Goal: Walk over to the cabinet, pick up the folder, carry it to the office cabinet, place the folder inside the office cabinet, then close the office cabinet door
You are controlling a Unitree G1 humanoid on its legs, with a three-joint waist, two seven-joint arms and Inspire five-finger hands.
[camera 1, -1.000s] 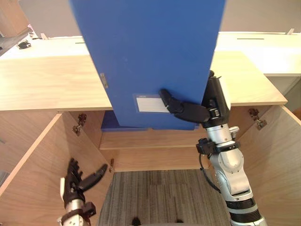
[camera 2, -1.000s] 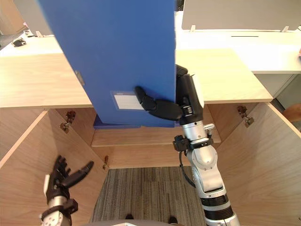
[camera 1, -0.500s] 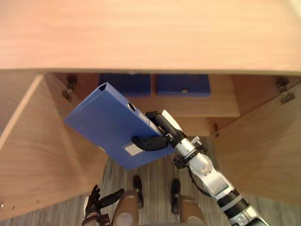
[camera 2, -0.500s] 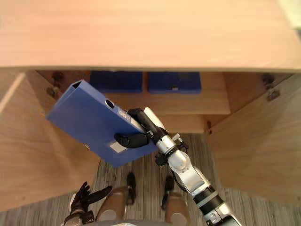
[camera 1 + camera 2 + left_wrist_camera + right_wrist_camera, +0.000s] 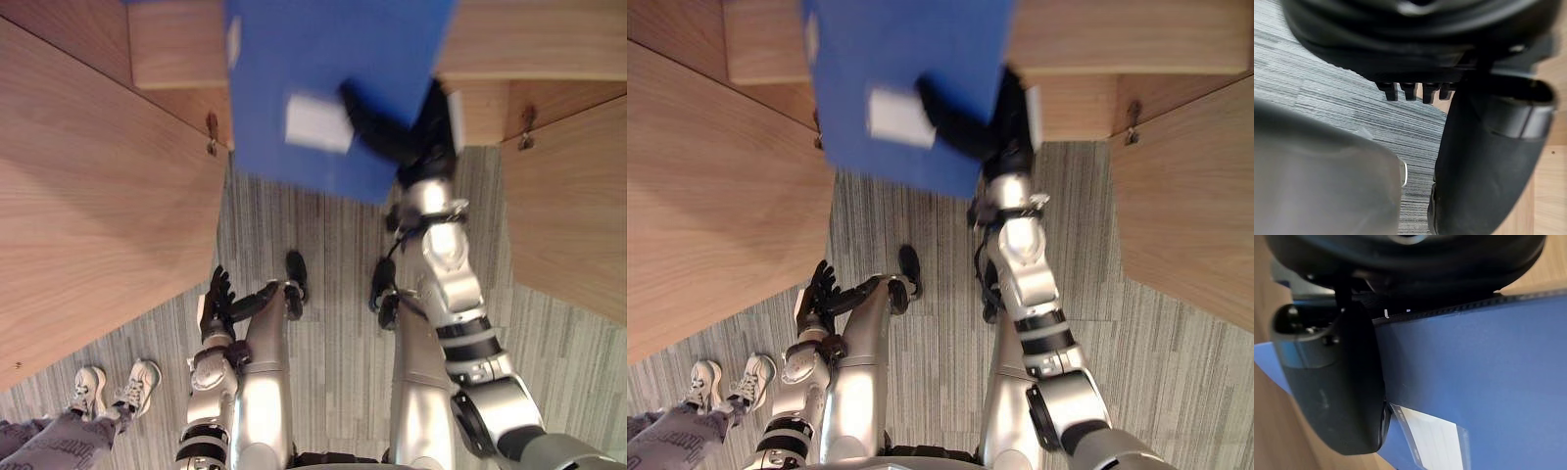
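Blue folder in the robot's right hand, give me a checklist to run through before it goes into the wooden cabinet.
1. Grip: right hand curled round the blue folder with the white label: ok.
2. Left hand free, fingers straight, low over the grey carpet: ok.
3. Wooden cabinet's left door and right door open: ok.
4. Room on the wooden shelf behind the folder: cannot tell, hidden.
5. Person's white shoes by the left door, clear of its swing: cannot tell.
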